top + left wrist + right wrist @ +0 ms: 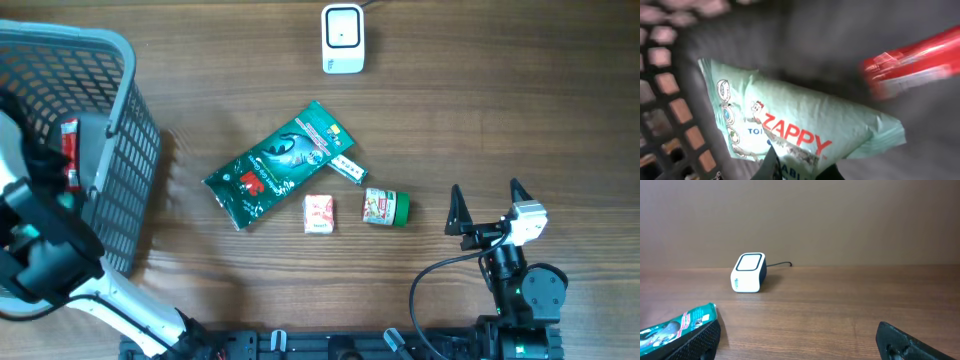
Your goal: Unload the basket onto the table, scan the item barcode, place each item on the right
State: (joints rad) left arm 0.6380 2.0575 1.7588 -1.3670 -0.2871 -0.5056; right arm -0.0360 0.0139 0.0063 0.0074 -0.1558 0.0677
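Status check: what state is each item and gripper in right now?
left gripper: shut on Zappy packet edge
right gripper: open, empty
Zappy packet: inside basket
basket: upright
jar: on its side, lid on
green packet: flat on table
scanner: upright, cabled

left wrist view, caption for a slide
Left end effector shut on ZAPPY packet in basket, red pack beside it

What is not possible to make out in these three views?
Left wrist: red item blurred, label unreadable.
Left wrist: Zappy packet lower print cut by the bottom edge; no barcode shows.
Left wrist: left end effector mostly out of frame; its grip is unclear.
Overhead: basket contents partly hidden by the left arm.
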